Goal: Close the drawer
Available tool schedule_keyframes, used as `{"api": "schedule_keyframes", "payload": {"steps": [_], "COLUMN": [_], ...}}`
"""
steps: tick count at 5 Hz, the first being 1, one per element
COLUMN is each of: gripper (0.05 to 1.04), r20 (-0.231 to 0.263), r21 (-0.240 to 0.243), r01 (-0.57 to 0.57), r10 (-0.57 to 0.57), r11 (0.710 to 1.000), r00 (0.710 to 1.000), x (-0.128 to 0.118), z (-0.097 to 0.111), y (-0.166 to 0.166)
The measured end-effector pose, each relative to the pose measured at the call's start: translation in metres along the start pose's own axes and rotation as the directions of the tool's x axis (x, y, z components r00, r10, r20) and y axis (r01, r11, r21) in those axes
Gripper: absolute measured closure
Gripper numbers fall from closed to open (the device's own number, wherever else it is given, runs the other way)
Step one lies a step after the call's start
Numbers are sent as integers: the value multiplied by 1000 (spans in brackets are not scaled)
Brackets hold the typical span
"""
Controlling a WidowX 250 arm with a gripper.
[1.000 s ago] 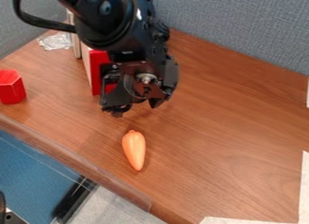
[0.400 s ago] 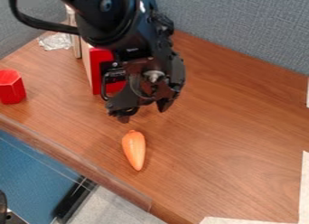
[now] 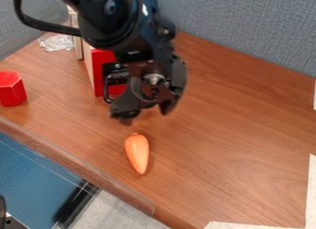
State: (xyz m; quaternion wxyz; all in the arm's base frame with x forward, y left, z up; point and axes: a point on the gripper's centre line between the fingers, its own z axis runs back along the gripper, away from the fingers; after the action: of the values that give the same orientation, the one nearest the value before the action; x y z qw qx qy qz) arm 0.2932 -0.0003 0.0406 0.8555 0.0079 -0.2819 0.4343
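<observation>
My gripper (image 3: 145, 114) hangs over the work surface left of centre, its two fingertips apart with nothing between them. Behind it and to its left stands a red-fronted drawer unit (image 3: 97, 72) with a pale side. A dark panel and a thin black handle (image 3: 106, 88) show on that front, beside the gripper's left finger. The arm covers the right part and top of the unit, so how far the drawer stands out cannot be told.
An orange carrot (image 3: 137, 153) lies in front of the gripper. At the left is a red hexagonal block (image 3: 11, 88); crumpled clear plastic (image 3: 57, 42) lies at the back left. The wooden table (image 3: 240, 145) has its front edge at lower left, and grey partitions stand behind.
Over the last second my gripper has shifted a little to the right and toward the camera, uncovering more of the drawer front. The carrot and red block have stayed put.
</observation>
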Motion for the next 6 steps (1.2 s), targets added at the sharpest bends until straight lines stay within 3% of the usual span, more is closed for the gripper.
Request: {"api": "schedule_keyframes", "payload": {"steps": [3, 6], "gripper": [84, 84], "r20": [4, 3], "r21": [30, 68], "r01": [-37, -139], "r10": [37, 139], "r11": [999, 988], "r00": [999, 990], "x": [32, 88], "z": [-24, -52], "y": [3, 16]}}
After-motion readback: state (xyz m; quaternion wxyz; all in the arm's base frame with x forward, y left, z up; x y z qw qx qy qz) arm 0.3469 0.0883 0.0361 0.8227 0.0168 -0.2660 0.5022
